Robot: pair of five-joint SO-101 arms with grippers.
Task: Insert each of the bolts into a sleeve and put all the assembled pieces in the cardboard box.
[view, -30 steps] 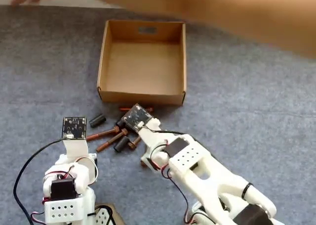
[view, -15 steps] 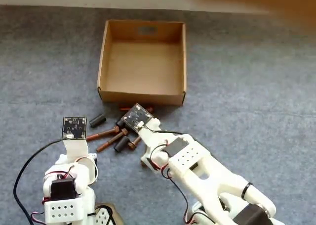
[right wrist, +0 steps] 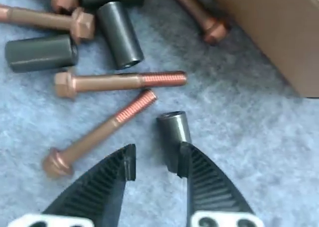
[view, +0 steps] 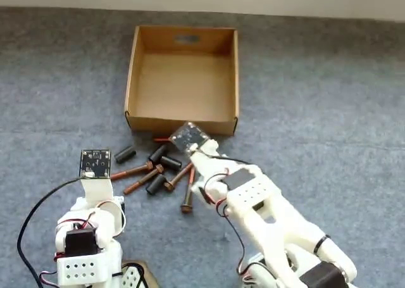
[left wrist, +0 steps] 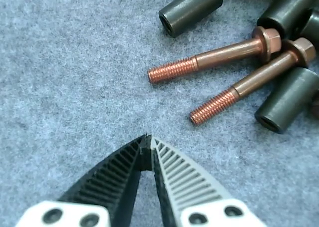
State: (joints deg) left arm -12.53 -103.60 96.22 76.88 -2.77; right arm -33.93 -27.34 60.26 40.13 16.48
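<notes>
Several copper bolts (view: 131, 169) and dark sleeves (view: 124, 153) lie loose on the grey carpet in front of the empty cardboard box (view: 130, 85). My left gripper (left wrist: 148, 138) is shut on nothing, its tips just short of the threaded ends of two bolts (left wrist: 214, 57) that lie side by side. One sleeve (left wrist: 191, 7) lies beyond them and another sleeve (left wrist: 286, 100) beside them. My right gripper (right wrist: 157, 157) is open low over the pile. A short sleeve (right wrist: 172, 132) lies right at one finger, and a bolt (right wrist: 99, 134) slants past the other finger.
The box wall (right wrist: 279, 27) stands close beside the right gripper. More bolts (right wrist: 119, 81) and sleeves (right wrist: 119, 35) crowd the carpet just past it. Open carpet lies to either side of the box and the pile.
A person's arm that stretched across the top of the high view has gone. The right arm has swung toward the box, uncovering two bolts that it hid. The left arm has kept still.
</notes>
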